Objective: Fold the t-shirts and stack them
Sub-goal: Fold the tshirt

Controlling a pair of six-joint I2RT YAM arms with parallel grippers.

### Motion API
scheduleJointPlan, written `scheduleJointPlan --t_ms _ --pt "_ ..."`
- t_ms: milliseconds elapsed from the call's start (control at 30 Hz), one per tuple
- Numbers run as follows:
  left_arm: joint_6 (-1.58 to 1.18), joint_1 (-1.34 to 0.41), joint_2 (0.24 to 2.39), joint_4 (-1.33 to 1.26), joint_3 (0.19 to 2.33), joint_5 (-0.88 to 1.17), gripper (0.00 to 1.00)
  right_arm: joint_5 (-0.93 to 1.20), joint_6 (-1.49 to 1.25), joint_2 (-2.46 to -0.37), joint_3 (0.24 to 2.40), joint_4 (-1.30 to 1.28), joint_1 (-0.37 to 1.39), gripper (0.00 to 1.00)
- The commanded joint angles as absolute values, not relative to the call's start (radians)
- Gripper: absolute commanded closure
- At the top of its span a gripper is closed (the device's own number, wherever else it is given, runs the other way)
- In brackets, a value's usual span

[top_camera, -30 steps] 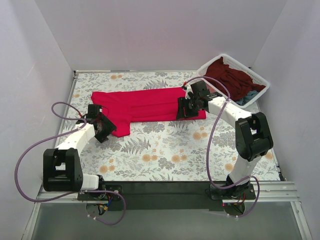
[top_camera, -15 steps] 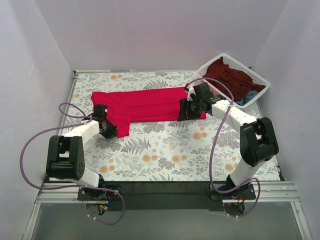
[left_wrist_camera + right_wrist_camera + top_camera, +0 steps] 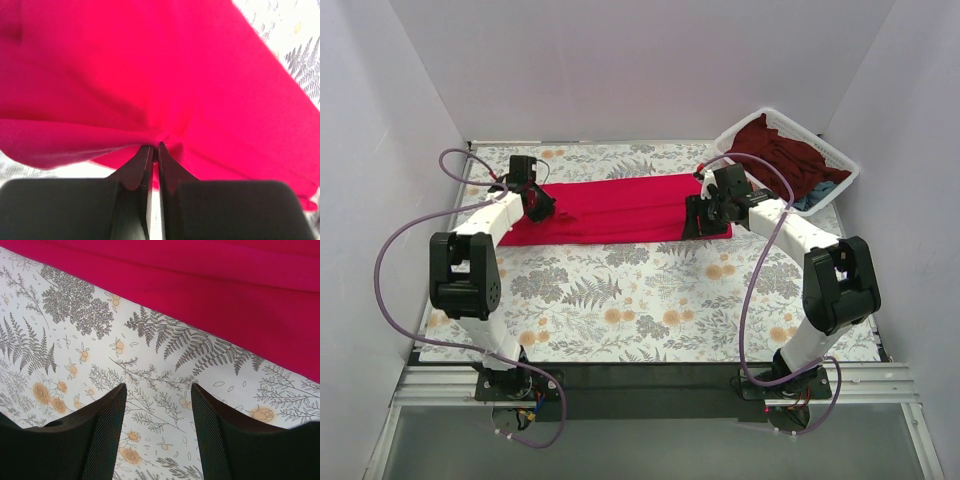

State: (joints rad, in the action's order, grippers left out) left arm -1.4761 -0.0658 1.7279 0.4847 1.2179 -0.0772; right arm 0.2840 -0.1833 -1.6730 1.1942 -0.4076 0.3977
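A bright crimson-red t-shirt (image 3: 620,208) lies flat as a long band across the far half of the table. My left gripper (image 3: 540,205) sits over its left end, shut on a pinch of the red cloth (image 3: 175,75); the fabric bunches right at the gripper's (image 3: 155,147) closed tips. My right gripper (image 3: 694,218) hovers at the shirt's right end, open. In the right wrist view the right gripper (image 3: 159,405) has only floral table between its fingers, and the red shirt's (image 3: 225,280) edge lies just beyond the tips.
A white mesh basket (image 3: 844,168) stands at the far right corner, holding a dark maroon shirt (image 3: 775,150) and a teal-blue one (image 3: 817,200). The floral tablecloth (image 3: 650,300) covers the table. White walls close in the left, back and right.
My left gripper shut on the shirt's near-left flap and carried it back and up over the shirt's left end; the flap no longer hangs toward the near side. The right gripper barely shifted.
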Motion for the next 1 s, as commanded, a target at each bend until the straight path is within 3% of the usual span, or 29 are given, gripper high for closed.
scheduleJointPlan --t_ms 0,233,833,933,967 --pt "-1.418 -0.069 1.807 0.492 1.32 -0.115 1.0 0.272 -0.153 -1.62 1.183 -0.405 0.384 0.39" --pt "-1.325 -0.069 1.994 0.476 1.544 -0.124 1.0 0.255 -0.146 -1.609 1.172 -0.41 0.368 0.39" --pt "-1.27 -0.069 2.12 0.337 1.655 -0.087 0.99 0.23 -0.138 -1.655 1.187 -0.411 0.348 0.38" --pt "-1.259 -0.069 2.131 0.333 1.657 -0.095 0.82 0.221 -0.141 -1.66 1.193 -0.413 0.347 0.38" --pt "-1.249 -0.069 2.129 0.333 1.66 -0.097 0.69 0.218 -0.141 -1.663 1.196 -0.411 0.347 0.37"
